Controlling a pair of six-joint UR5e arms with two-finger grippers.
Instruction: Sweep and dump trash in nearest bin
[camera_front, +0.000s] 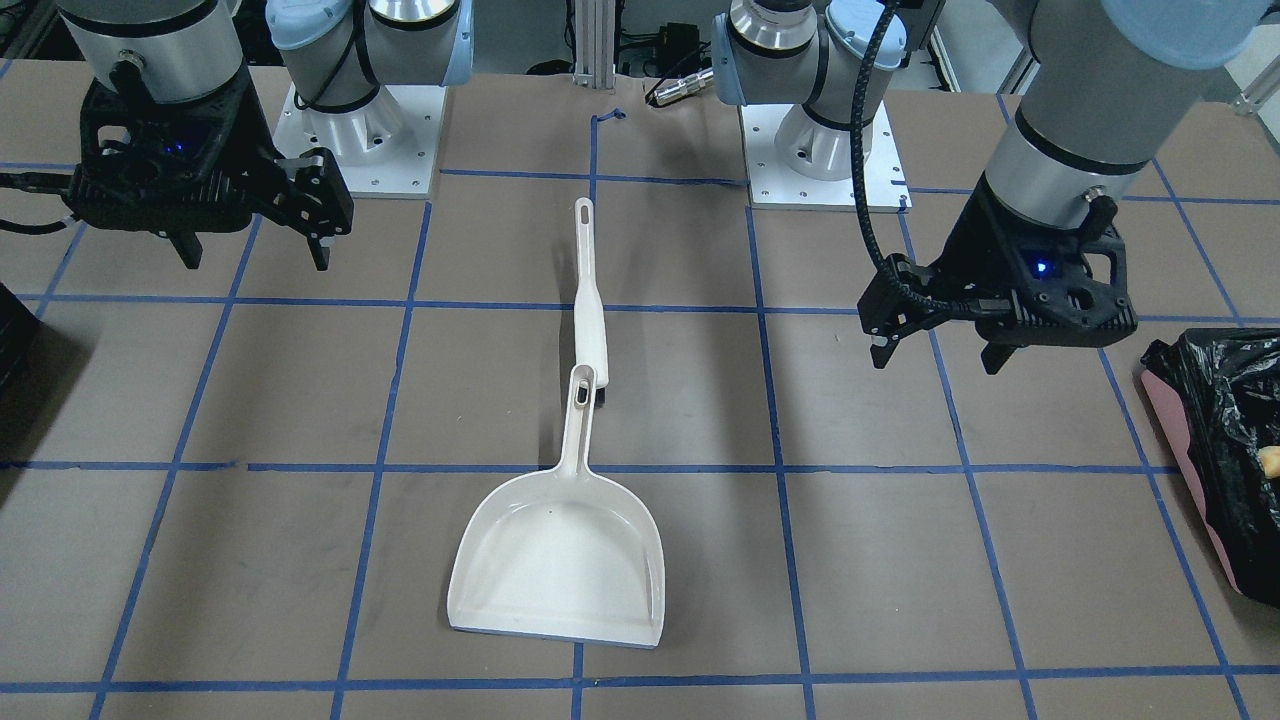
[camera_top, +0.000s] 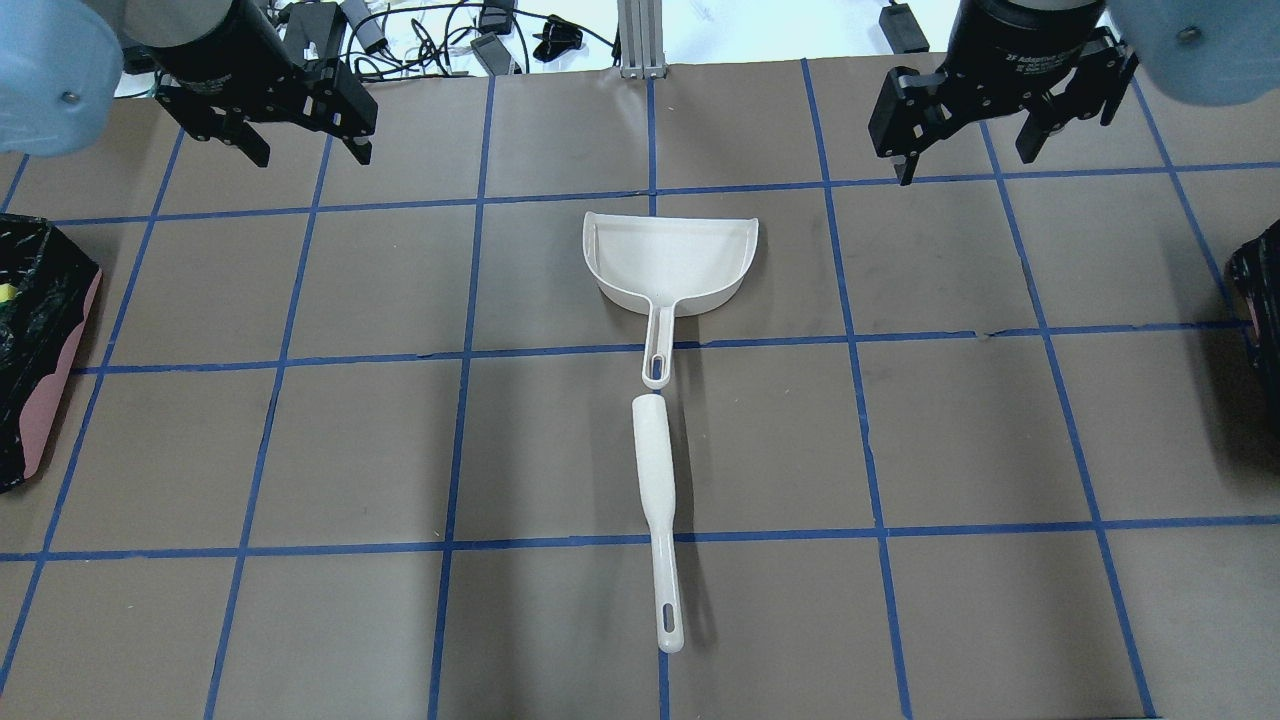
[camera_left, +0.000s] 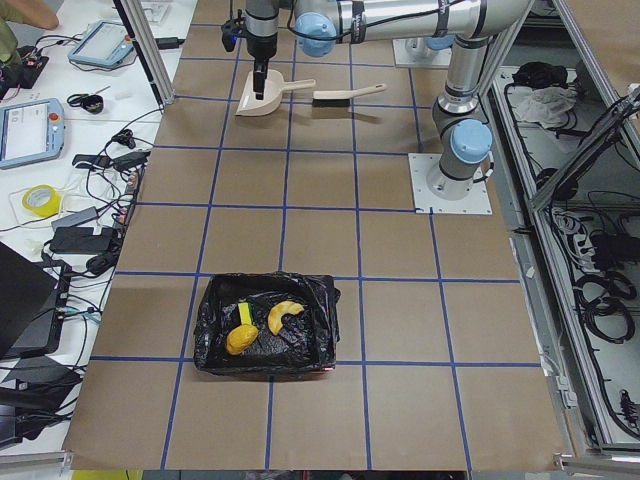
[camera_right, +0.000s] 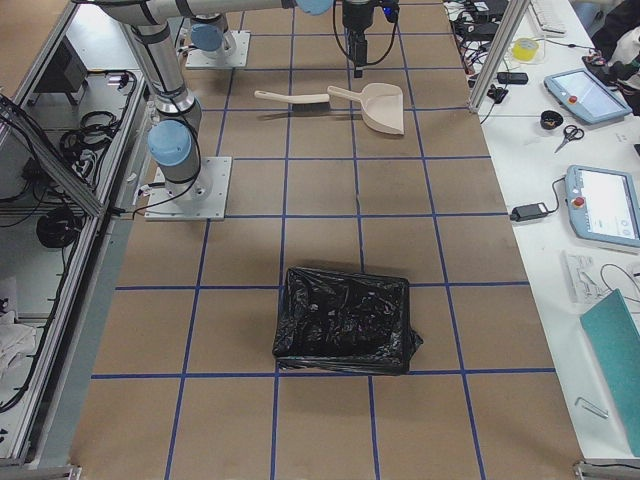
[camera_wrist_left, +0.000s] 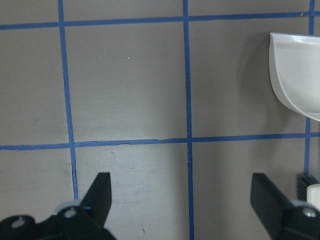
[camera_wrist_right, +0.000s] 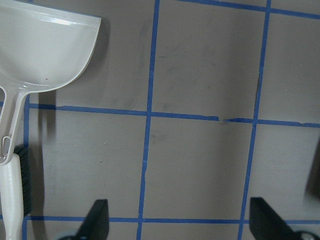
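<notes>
Three trash pieces (camera_left: 262, 326) lie in the black-lined bin (camera_left: 206, 336) at the left end of the surface (camera_left: 300, 240): an orange-brown lump (camera_left: 240, 340), a cream curved peel (camera_left: 283, 315), a yellow-green wedge (camera_left: 243, 314). The left hand (camera_top: 312, 155) and right hand (camera_top: 968, 165) gape wide, empty.

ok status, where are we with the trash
Left fingers open, right fingers open, both empty. Three food-like trash pieces inside the black-bag-lined pink bin. White plastic dustpan empty; nothing in the way.

On record were two grippers, left gripper (camera_top: 312, 150) and right gripper (camera_top: 967, 160); one dustpan (camera_top: 672, 255); one brush (camera_top: 655, 470); two black-bagged bins, left bin (camera_left: 320, 330) and right bin (camera_right: 345, 320); three trash pieces (camera_left: 283, 317).
</notes>
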